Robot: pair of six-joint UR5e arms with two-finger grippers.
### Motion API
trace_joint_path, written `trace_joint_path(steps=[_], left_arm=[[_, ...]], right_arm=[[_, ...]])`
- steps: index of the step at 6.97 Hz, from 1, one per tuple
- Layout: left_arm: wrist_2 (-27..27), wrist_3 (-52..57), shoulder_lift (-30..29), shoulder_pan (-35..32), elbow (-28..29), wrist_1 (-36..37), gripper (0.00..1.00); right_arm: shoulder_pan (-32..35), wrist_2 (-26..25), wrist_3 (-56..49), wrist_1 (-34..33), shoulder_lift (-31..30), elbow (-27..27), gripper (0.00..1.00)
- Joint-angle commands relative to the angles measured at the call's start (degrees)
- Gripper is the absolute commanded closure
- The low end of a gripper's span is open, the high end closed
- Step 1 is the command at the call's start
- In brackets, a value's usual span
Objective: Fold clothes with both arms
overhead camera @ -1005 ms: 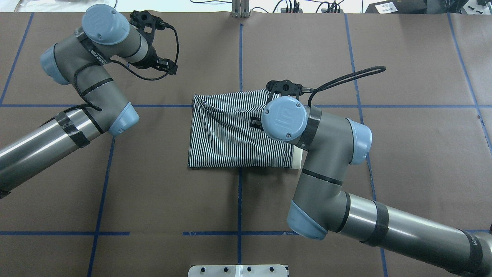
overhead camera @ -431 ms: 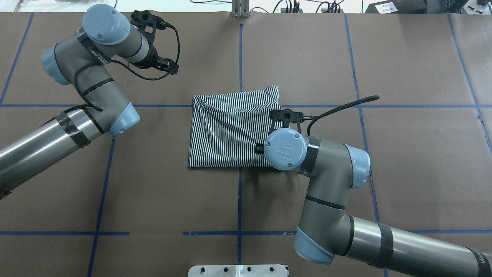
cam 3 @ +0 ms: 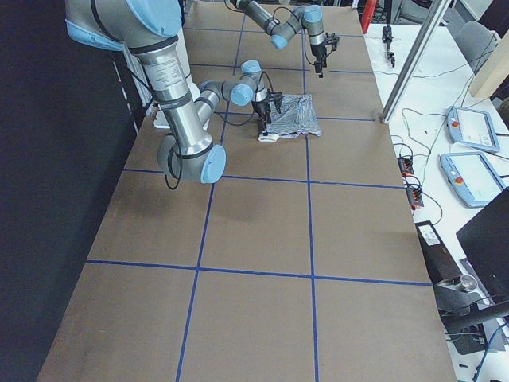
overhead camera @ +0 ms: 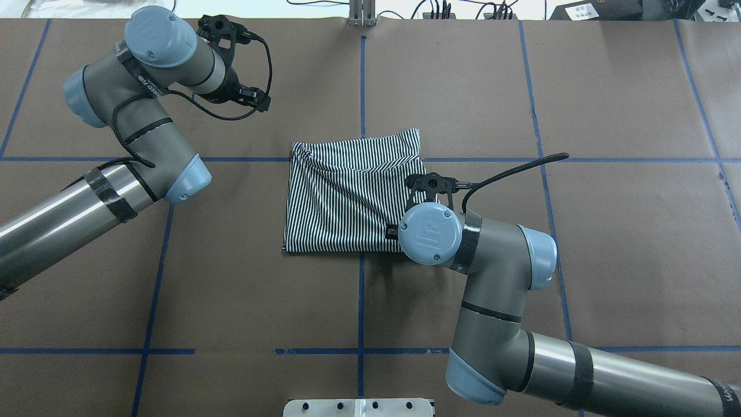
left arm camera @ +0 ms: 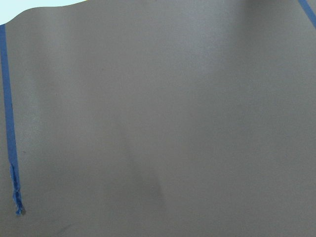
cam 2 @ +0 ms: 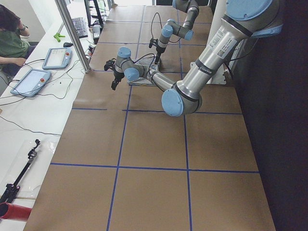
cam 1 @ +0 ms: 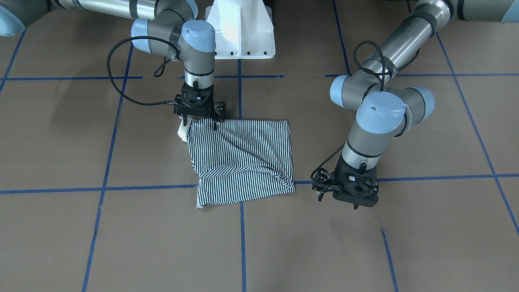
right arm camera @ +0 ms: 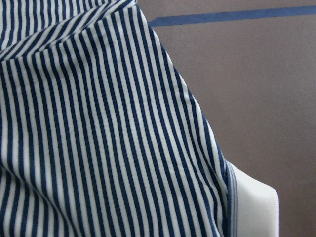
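Your right gripper moved back to shirt corner, fingers spread, left gripper well off shirt, cannot tell its grip

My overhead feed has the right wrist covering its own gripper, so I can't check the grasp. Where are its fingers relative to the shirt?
Observer: In the front-facing view, the right gripper stands upright at the corner of the shirt nearest the robot's base. Its fingers look spread, with the tips at the striped edge.
Operator: Is anything poking out at that corner?
Observer: Yes, a piece of cream collar sticks out from under the stripes, right beside the gripper.
Operator: What does the left wrist camera see?
Observer: Under the left gripper it shows only brown table paper and a blue tape line, with no cloth.
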Motion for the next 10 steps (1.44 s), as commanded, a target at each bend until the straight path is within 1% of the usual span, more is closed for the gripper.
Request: trace_joint_path(steps=[1, 2, 3, 4, 5, 6, 7, 8, 9, 10], left_arm=[[0.00, -0.07, -0.10, -0.05, -0.09, -0.01, 0.00], [0.00, -0.07, 0.24, -0.05, -0.70, -0.01, 0.00], [0.00, -0.07, 0.68, -0.05, -2.27, -0.01, 0.00], [0.00, -0.07, 1.30, -0.05, -4.03, 0.08, 0.00], [0.00, -0.07, 3.57, -0.05, -7.18, 0.25, 0.00], [0.00, 0.37, 7.94, -0.14, -13.22, 0.60, 0.00], [0.00, 0.90, 12.07, -0.32, -18.93, 1.91, 0.00], [0.00, 2.64, 14.55, -1.10, -22.82, 3.57, 0.00], [-0.35, 7.62, 17.45, -3.37, -27.12, 6.64, 0.00], [-4.53, 14.11, 21.04, -7.92, -30.64, 7.71, 0.00]], right_arm=[[0.74, 0.55, -0.24, 2.68, 0.21, 0.59, 0.00], [2.49, 2.29, -0.76, 2.77, 0.39, 0.94, 0.00], [5.29, 6.31, -1.20, 2.25, 0.22, 3.12, 0.00], [9.49, 11.58, -2.42, 1.90, -0.13, 5.40, 0.00], [13.71, 15.89, -6.09, 1.89, -0.40, 6.03, 0.00], [18.19, 19.94, -11.00, 1.89, -2.49, 6.82, 0.00], [23.54, 24.94, -18.71, 2.07, -7.81, 10.14, 0.00], [29.69, 30.38, -28.09, 2.16, -14.31, 13.22, 0.00], [35.75, 32.79, -39.50, 2.77, -21.85, 14.20, 0.00], [42.08, 33.24, -53.19, 2.60, -27.50, 13.95, 0.00]])
